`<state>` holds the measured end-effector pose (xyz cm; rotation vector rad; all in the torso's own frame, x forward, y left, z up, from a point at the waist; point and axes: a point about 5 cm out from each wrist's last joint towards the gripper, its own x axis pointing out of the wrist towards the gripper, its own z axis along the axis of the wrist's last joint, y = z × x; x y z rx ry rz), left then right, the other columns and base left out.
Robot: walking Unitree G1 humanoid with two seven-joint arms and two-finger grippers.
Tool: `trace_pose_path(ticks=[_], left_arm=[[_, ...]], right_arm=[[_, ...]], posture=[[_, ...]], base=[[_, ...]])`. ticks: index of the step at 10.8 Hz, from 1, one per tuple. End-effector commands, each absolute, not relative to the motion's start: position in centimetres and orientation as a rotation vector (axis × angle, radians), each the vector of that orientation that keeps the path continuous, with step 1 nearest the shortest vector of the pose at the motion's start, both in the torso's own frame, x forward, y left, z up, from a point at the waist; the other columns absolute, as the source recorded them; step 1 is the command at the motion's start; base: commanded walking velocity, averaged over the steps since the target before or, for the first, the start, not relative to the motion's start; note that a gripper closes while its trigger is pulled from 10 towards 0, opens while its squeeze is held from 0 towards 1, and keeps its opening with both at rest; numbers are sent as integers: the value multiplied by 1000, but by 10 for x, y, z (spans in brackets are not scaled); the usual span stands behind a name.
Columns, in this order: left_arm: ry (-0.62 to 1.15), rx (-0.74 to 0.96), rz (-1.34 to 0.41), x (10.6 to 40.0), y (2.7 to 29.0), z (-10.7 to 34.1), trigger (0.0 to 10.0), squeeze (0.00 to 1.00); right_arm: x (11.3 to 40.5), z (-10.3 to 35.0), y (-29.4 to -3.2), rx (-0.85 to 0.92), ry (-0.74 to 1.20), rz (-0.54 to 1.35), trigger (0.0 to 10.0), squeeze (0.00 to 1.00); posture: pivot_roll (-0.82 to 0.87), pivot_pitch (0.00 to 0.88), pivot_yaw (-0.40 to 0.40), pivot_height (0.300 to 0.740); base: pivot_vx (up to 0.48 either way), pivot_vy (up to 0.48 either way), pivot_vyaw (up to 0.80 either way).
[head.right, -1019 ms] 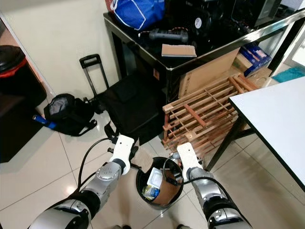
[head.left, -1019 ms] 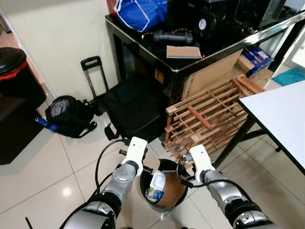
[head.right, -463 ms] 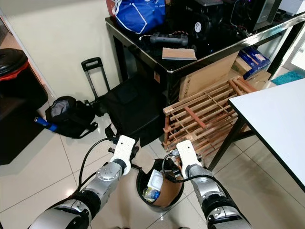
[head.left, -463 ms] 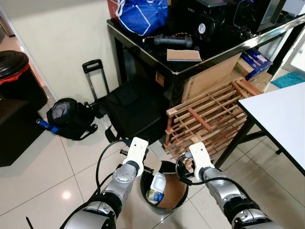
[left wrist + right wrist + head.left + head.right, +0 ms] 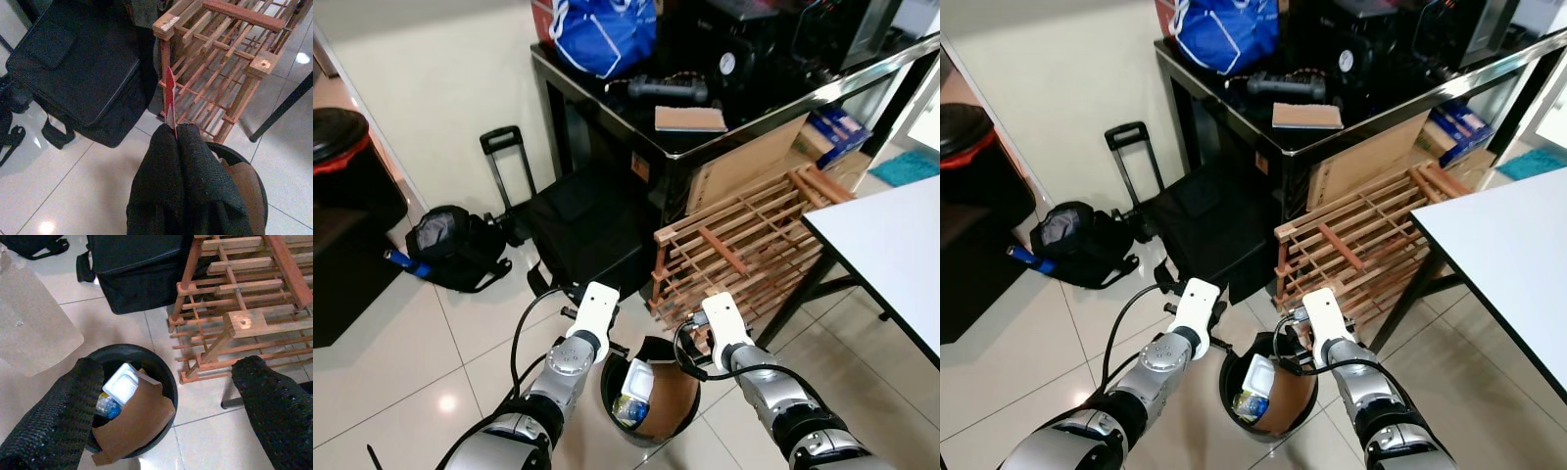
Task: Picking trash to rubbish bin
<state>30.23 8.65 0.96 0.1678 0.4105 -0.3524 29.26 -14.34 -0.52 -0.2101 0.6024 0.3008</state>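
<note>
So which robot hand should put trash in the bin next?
Probably the left gripper: it's shut on a red wrapper right beside the bin. The right gripper is open and empty.

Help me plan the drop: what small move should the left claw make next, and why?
Probably shift right over the bin and open. The left claw pinches a thin red scrap beside the rim, not above the opening.
</note>
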Motion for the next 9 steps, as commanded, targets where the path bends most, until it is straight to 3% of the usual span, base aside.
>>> trace_pose_path(ticks=[1,5,9], left_arm=[[411,180,-356,303,87,10,10000,0],[412,184,-371,303,84,10,10000,0],[419,198,-386,301,82,9,10000,0]], right_arm=[[291,-7,-144,-188,602,290,10000,0],[292,-6,-143,-185,600,290,10000,0],[291,-7,-142,-182,601,287,10000,0]], posture=[[-106,91,52,740],[-105,95,53,740],[-105,97,57,740]], base=[[480,0,0],[403,0,0],[0,0,0]])
